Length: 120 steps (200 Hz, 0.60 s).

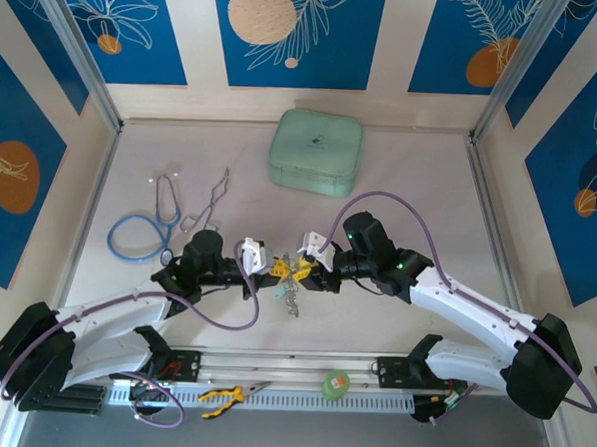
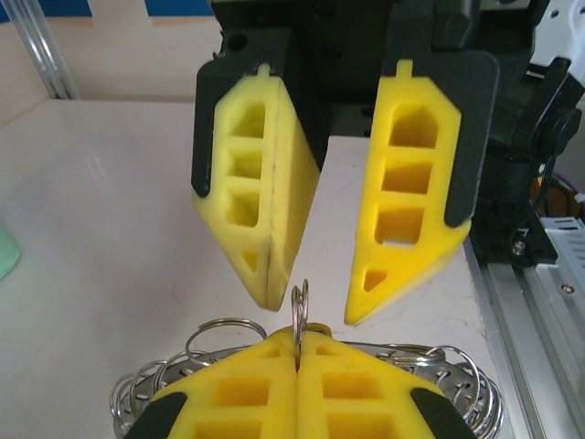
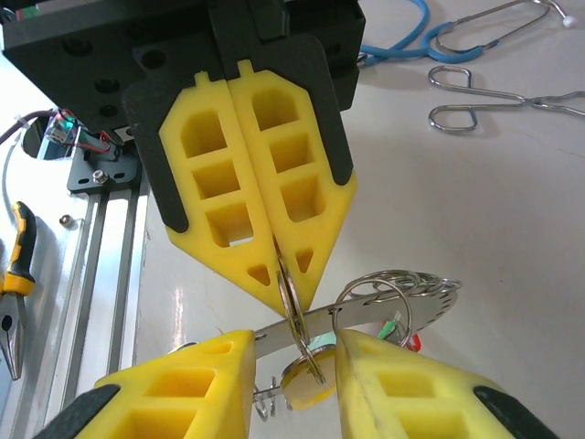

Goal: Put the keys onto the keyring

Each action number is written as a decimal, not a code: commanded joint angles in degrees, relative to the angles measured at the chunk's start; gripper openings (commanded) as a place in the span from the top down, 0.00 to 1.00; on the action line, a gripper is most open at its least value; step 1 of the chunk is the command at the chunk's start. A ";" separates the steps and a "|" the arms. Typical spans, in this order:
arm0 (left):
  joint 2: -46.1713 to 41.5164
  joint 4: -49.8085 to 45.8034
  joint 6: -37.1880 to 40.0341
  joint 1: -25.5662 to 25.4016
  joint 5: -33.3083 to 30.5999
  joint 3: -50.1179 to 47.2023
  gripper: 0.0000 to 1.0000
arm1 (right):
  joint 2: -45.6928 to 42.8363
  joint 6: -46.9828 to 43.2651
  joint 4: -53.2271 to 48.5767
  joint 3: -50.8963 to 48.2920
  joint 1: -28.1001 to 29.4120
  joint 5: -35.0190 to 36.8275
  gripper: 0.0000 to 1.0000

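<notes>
Looks part-way through, no further. Can count at least 2 keys (image 3: 393, 326), green-headed and red-headed, tucked among the loops of the keyring (image 3: 407, 288) and probably threaded on already. Cannot say the same for the yellow-headed key (image 3: 306, 384): hangs right at the loop under work, with the join hidden. Left to do, by this reading: seating that yellow one fully, then adding any others. Finds the left tool (image 2: 297, 346) closed tight on 1 thin wire loop (image 2: 300, 306) of the keyring, held upright and edge-on between the pads. Finds the right tool (image 3: 294, 343) facing it tip to tip, jaws standing moderately apart, gripping nothing, straddling the yellow head and a flat silver strip (image 3: 271, 332), maybe a key blade. Places the whole bunch between the 2 tools, near the middle of the worktop (image 1: 400, 189), apparently lifted off the surface, with a short strand dangling below in the top view. Shows as a wreath of many small bright steel rings, overlapping, glossy, hollow in the middle; thin enough to slip and twist easily, going by looks.
</notes>
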 commanded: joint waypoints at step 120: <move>-0.64 5.32 -0.11 0.05 3.52 -0.23 1.00 | -0.60 1.10 6.13 -1.04 0.31 -6.59 0.85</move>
